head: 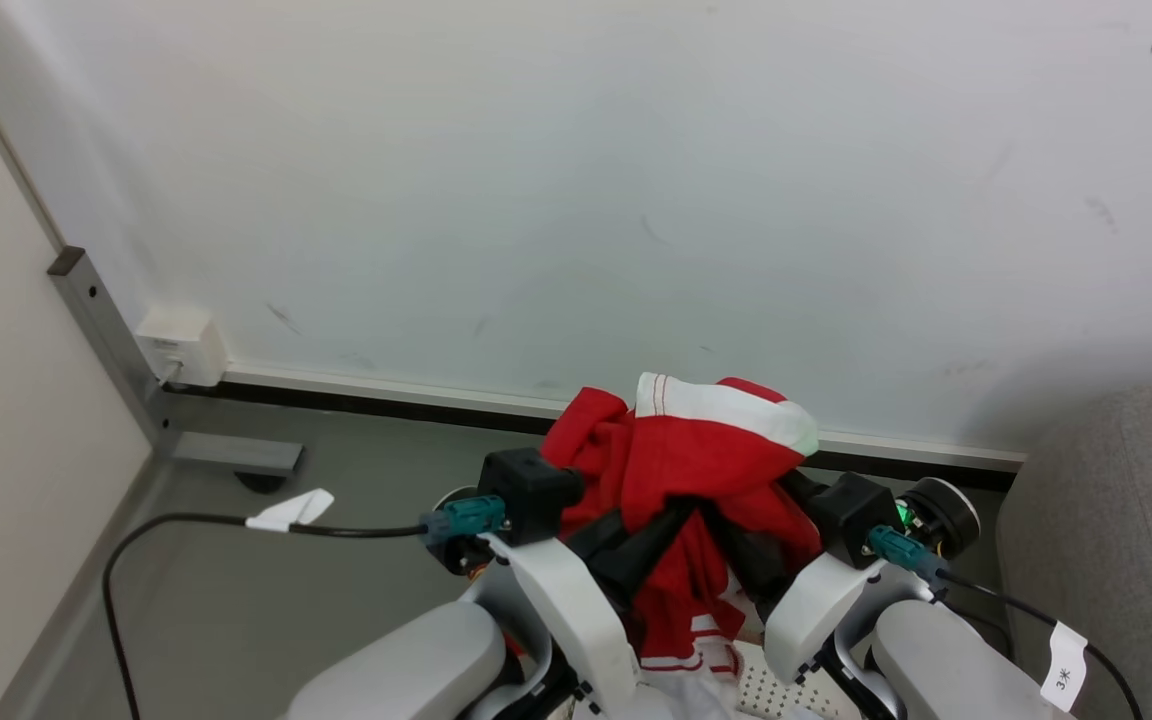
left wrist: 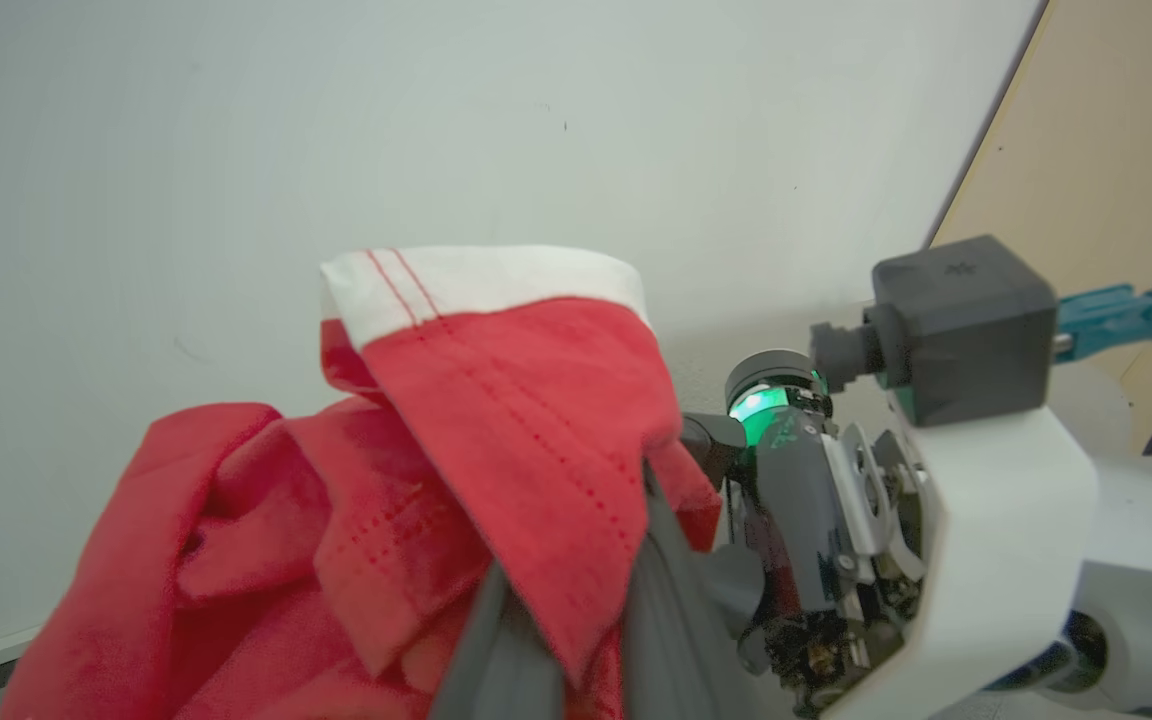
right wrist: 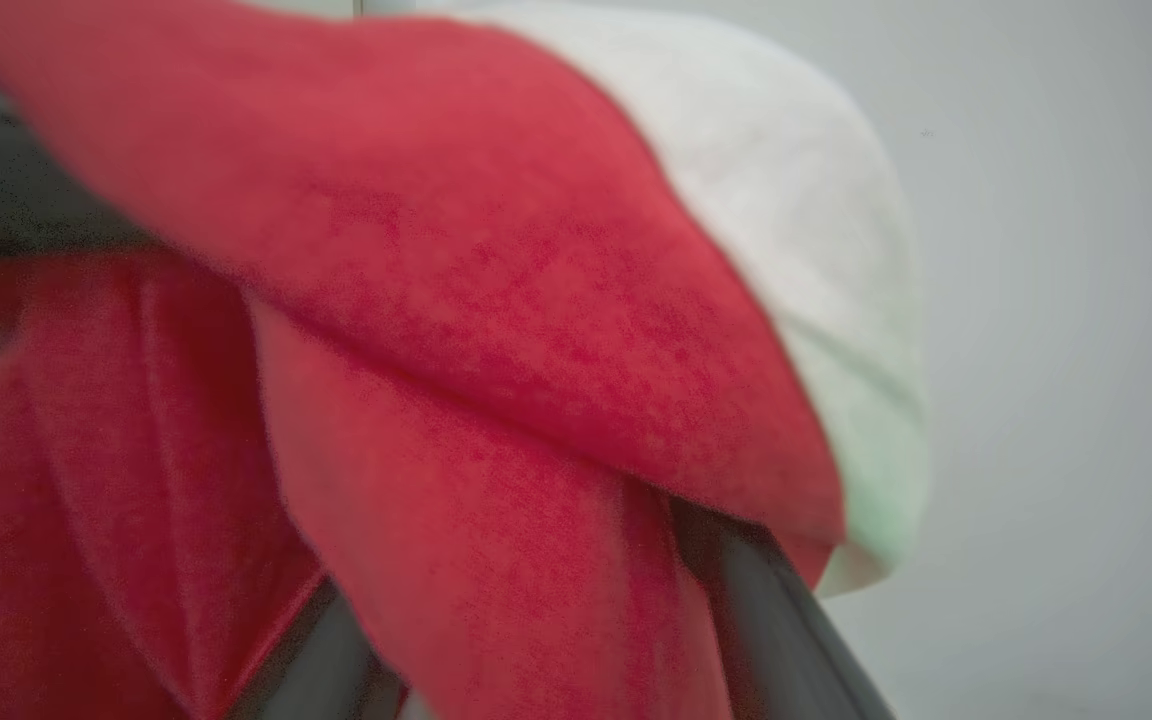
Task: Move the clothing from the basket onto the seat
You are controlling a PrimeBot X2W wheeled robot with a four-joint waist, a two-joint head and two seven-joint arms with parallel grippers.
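Status: left gripper (head: 658, 525) pinched shut on bright red soft fabric garment with white panels (head: 696, 450), its dark fingers buried in the folds. Right gripper (head: 751, 560) spread wide, cloth draped over and between its fingers; can't tell whether it actually bears on the cloth. Garment bunched between both grippers, raised in front of white wall (head: 576, 200). White cuff band with thin red stripes (head: 726, 400) sits on top of the bundle. Lower end hangs between pale forearms (head: 416, 670) toward cream-white perforated plastic basket (head: 774, 690) at the bottom edge of head view; contact can't be judged. Light grey fabric-upholstered sofa (head: 1116, 520) to robot's right, apart from garment. Grey floor (head: 286, 600) below.
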